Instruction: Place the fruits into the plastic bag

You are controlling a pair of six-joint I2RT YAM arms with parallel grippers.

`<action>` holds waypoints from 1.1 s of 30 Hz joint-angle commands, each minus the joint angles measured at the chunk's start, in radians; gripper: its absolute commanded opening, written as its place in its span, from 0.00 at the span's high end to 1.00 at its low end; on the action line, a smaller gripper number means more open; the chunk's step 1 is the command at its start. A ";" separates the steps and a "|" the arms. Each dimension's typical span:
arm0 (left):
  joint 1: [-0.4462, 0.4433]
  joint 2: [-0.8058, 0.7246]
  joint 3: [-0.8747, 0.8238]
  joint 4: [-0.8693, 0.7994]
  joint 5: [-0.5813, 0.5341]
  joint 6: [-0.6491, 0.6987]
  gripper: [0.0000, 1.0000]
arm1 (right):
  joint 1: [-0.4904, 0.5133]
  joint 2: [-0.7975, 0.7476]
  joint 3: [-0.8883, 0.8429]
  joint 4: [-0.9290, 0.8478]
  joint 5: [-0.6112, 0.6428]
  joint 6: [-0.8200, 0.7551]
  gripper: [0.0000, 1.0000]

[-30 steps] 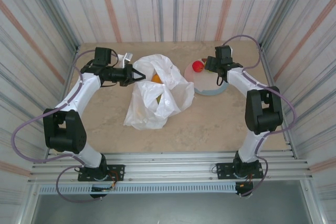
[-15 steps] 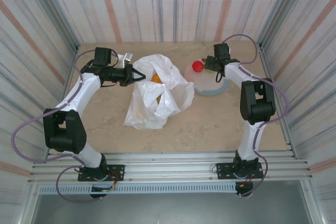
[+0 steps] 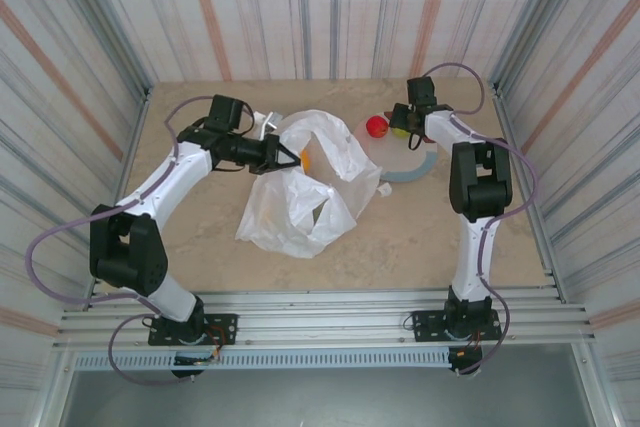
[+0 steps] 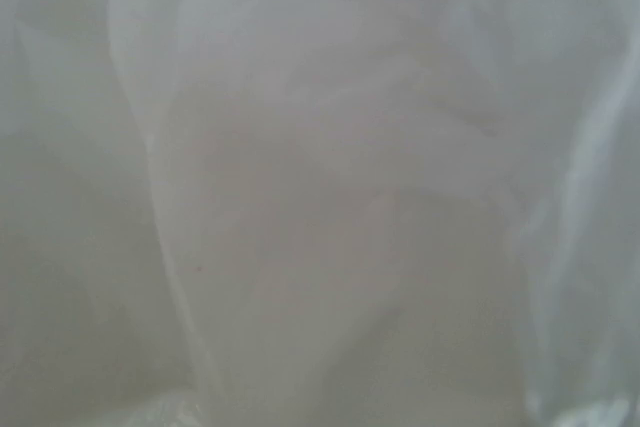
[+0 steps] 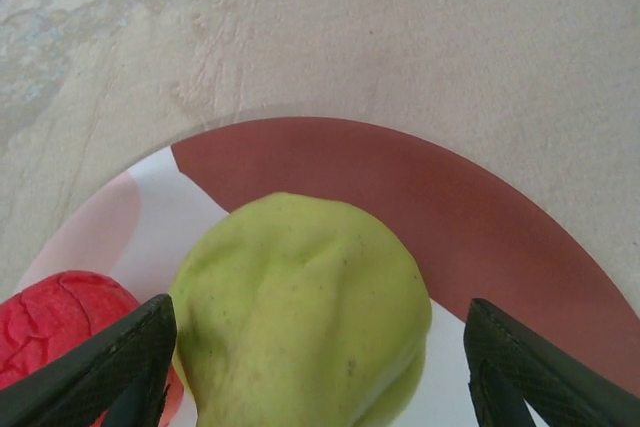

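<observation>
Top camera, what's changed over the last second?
The left gripper, shut on the plastic bag, moved right, dragging the bag over the plate's left side. The right arm lowered toward the plate; the right gripper, open, now straddles the green fruit. The red fruit stayed on the plate.

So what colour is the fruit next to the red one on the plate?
The fruit is yellow-green. The right wrist view shows it best.
</observation>
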 commanded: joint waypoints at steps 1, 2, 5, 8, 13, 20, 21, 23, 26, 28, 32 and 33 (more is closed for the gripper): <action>-0.018 0.018 0.015 -0.034 -0.022 0.029 1.00 | -0.004 0.042 0.038 -0.051 -0.032 0.015 0.24; -0.023 0.021 0.014 -0.034 -0.022 0.029 1.00 | -0.004 0.046 0.039 -0.053 -0.035 0.017 0.24; -0.030 0.028 0.013 -0.035 -0.023 0.026 1.00 | -0.004 0.059 0.041 -0.053 -0.040 0.020 0.24; -0.033 0.034 0.014 -0.037 -0.024 0.029 1.00 | -0.005 0.071 0.045 -0.061 -0.043 0.020 0.25; -0.035 0.031 0.014 -0.042 -0.031 0.032 1.00 | -0.017 0.051 0.030 -0.061 -0.052 0.018 0.31; -0.035 0.028 0.016 -0.047 -0.034 0.035 1.00 | -0.040 -0.108 -0.074 -0.035 -0.061 0.003 0.37; -0.035 0.027 0.018 -0.049 -0.035 0.037 1.00 | -0.042 -0.149 -0.104 -0.026 -0.063 -0.002 0.37; -0.033 0.022 0.027 -0.067 -0.045 0.052 1.00 | -0.045 -0.235 -0.172 -0.014 -0.071 -0.021 0.38; -0.020 0.004 0.044 -0.101 -0.085 0.078 1.00 | -0.039 -0.408 -0.317 0.012 -0.094 -0.035 0.40; -0.007 -0.016 0.060 -0.134 -0.138 0.106 1.00 | -0.026 -0.552 -0.436 0.044 -0.133 -0.037 0.42; 0.009 -0.072 0.091 -0.194 -0.312 0.164 1.00 | 0.044 -0.802 -0.601 0.056 -0.225 -0.055 0.44; 0.007 -0.089 0.099 -0.209 -0.364 0.182 1.00 | 0.072 -0.859 -0.632 0.057 -0.256 -0.056 0.46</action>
